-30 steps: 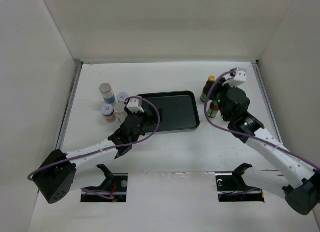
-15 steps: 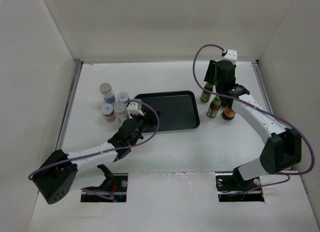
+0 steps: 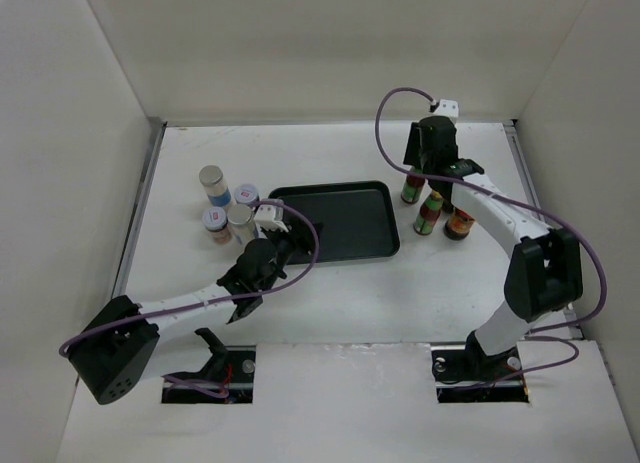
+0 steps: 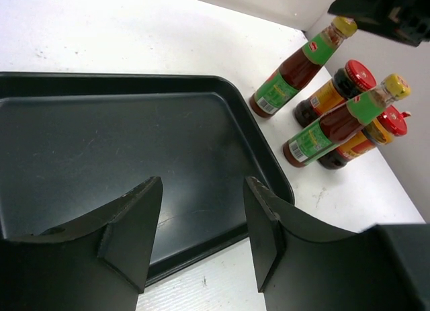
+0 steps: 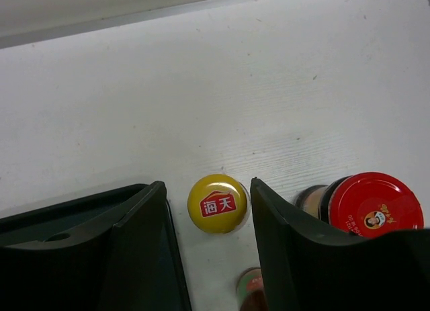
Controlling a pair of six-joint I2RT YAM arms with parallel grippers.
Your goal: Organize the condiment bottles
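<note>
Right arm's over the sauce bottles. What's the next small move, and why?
Probably lower the right gripper straight down around the neck of the yellow-capped bottle: its open jaws straddle the cap from above, and the red-lidded jar sits just outside one finger.

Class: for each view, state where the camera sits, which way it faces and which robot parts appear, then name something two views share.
Top external: above and behind the bases, looking down at the table; the left arm and right arm show.
Left wrist: low over the black tray, facing the yellow-capped bottles; the left gripper shows.
Right wrist: looking down on a yellow cap inside the open right gripper.
Shared: left wrist and top external both show the black tray.
</note>
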